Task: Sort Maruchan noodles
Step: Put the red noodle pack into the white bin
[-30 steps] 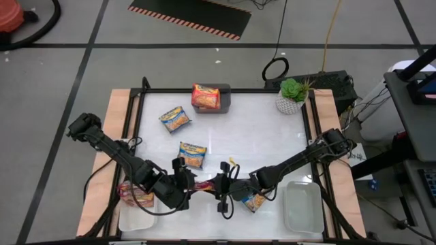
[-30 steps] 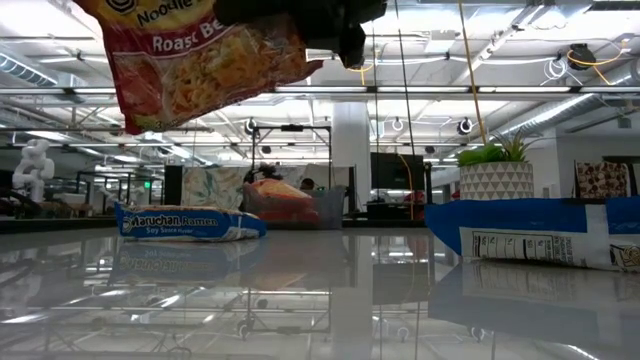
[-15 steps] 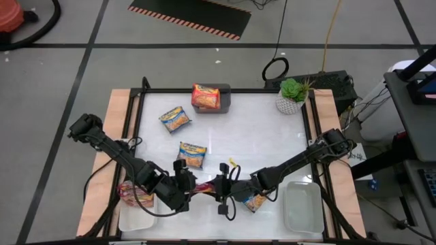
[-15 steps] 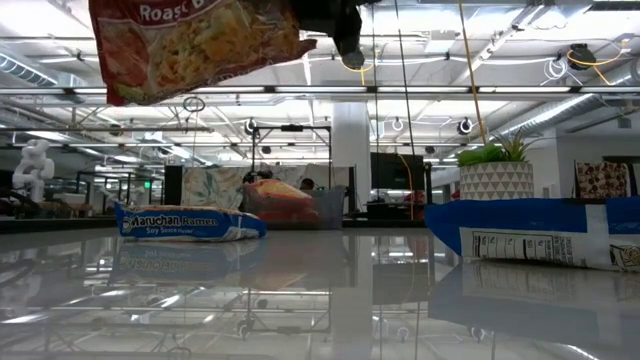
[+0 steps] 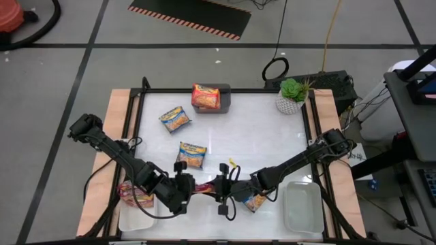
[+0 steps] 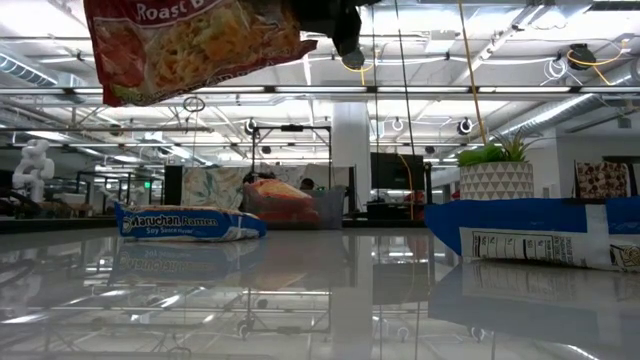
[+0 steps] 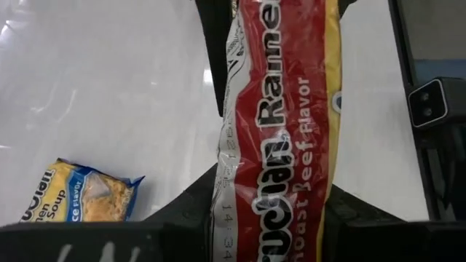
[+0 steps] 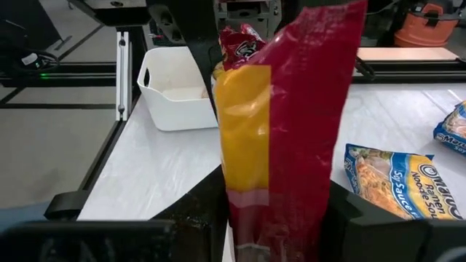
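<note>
Holding one red packet (image 5: 203,187) between them, both arms meet near the 6 o'clock edge of the glossy white table (image 5: 259,143). The left gripper (image 5: 191,187) has its dark fingers pressed against both faces of the packet. The right gripper (image 5: 216,188) is clamped on the same packet from the other end, so it hangs in the air between the two. From table height you can see it's well clear of the surface.

The packet itself is thin, crinkly plastic, flat and rectangular, maroon-red with a yellow band and white lettering, plus a picture of yellow noodles on the front.

Rest of the noodles:
- Two blue and yellow packets (image 5: 175,119) lie flat, one toward 10 o'clock and one near the middle.
- An orange packet (image 5: 206,96) sits in the grey bin (image 5: 226,95) at 12 o'clock.
- Another blue packet (image 5: 255,202) lies partly under the right arm at about 5 o'clock.
- One more reddish packet (image 5: 136,196) is in the left tray (image 5: 133,218), a white plastic one at 7 o'clock.

A matching right tray (image 5: 303,207) sits at 5 o'clock, smooth with rounded corners. A small green plant (image 5: 293,95) in a white patterned pot stands at 1 o'clock.
</note>
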{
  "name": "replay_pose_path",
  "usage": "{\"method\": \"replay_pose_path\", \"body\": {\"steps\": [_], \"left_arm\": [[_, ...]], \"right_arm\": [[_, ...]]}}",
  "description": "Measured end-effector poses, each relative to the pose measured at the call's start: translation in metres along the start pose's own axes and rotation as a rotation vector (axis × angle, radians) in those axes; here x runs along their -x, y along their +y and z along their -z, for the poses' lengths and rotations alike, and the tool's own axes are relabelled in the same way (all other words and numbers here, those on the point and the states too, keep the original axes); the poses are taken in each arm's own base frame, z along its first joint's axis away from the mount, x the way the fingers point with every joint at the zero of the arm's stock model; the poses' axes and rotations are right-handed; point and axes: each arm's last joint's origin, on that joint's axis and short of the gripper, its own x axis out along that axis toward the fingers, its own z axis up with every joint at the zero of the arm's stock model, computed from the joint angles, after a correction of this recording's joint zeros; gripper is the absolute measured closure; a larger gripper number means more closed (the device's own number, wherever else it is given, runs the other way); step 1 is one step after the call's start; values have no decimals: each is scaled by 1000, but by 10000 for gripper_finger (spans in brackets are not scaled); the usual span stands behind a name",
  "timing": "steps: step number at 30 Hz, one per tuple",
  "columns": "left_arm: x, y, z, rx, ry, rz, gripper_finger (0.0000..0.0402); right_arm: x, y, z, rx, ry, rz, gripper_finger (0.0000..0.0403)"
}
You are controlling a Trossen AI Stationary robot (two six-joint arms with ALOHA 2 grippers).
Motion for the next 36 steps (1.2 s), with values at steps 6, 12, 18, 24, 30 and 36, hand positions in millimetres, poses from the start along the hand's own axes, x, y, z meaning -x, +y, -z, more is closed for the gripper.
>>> {"method": "replay_pose_path", "body": {"steps": [6, 12, 18, 24, 30, 36], "left_arm": [[0, 0, 0, -5, 2, 3, 271], [0, 0, 0, -16, 8, 4, 271], [2, -3, 6, -44, 45, 12, 271], [9, -14, 22, -96, 140, 54, 271], [22, -27, 44, -129, 251, 68, 270], [43, -38, 62, -26, 287, 66, 270]], "right_arm": [[1, 0, -1, -4, -3, 6, 258], [10, 1, -10, -13, -16, -3, 221], [33, 4, -24, 3, 8, -20, 198], [68, 8, -40, -7, 33, -53, 195], [96, 18, -47, 2, 42, -74, 195], [110, 23, -40, 29, 27, -8, 195]]}}
